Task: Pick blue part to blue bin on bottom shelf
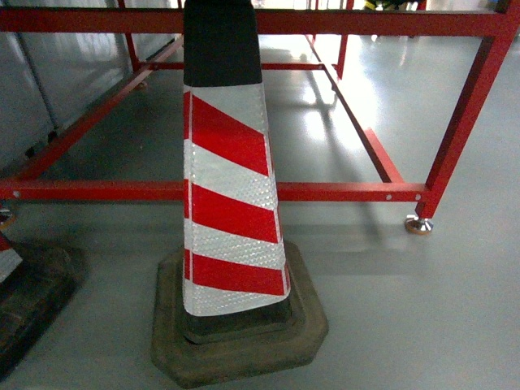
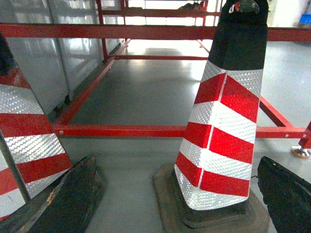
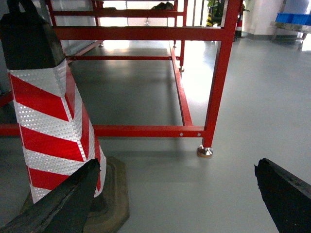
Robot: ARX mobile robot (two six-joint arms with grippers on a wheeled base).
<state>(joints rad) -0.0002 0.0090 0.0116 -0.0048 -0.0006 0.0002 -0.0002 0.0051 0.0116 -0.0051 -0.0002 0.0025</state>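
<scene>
Both wrist views low, looking level across grey floor (image 1: 455, 309). Left fingers (image 2: 63, 204) spread wide at bottom corners of frame, holding nothing; right fingers (image 3: 53, 204) likewise wide, nothing held. Striped cone (image 1: 231, 203) centre frame, red frame (image 1: 349, 192) behind. Blue bins (image 3: 293, 18) upper right, far off. Blue part, bottom shelf not visible.

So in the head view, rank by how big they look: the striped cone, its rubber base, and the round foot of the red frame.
1. Striped cone, largest, though it stands nearest the camera.
2. Rubber base.
3. Round foot of the red frame, by far the smallest and farther off.
</scene>
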